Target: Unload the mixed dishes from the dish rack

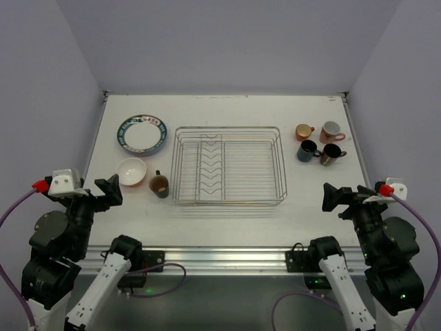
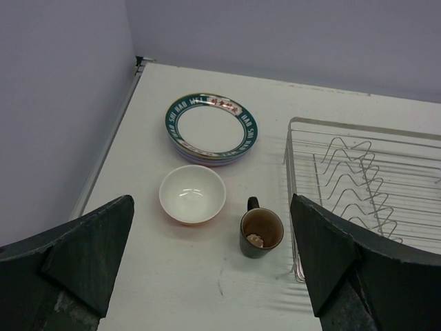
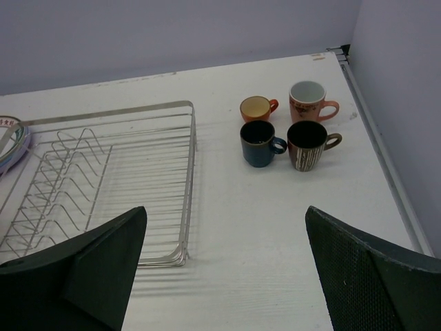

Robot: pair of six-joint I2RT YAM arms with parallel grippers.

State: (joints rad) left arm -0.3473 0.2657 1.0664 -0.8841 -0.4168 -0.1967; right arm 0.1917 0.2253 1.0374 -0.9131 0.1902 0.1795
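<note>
The silver wire dish rack (image 1: 229, 200) stands mid-table with nothing in it; it also shows in the left wrist view (image 2: 292, 162) and the right wrist view (image 3: 191, 158). Left of it lie a stack of plates (image 1: 141, 134) topped by a dark-rimmed white one (image 2: 211, 127), the orange bowl (image 1: 131, 171) (image 2: 192, 194), white inside, and a black mug (image 1: 159, 185) (image 2: 261, 233). Right of the rack stand the orange mug (image 1: 304, 131) (image 3: 256, 108), pink mug (image 1: 331, 131) (image 3: 309, 101), blue mug (image 1: 307, 150) (image 3: 259, 143) and maroon striped mug (image 1: 331, 154) (image 3: 306, 145). My left gripper (image 1: 108, 189) (image 2: 211, 231) and right gripper (image 1: 336, 197) (image 3: 226, 217) are open, empty, near the front edge.
The white table (image 1: 227, 110) is walled by lavender panels at the back and both sides. A raised edge strip runs along its left (image 2: 110, 145) and right (image 3: 382, 158) sides. The arm bases and cables sit below the front edge.
</note>
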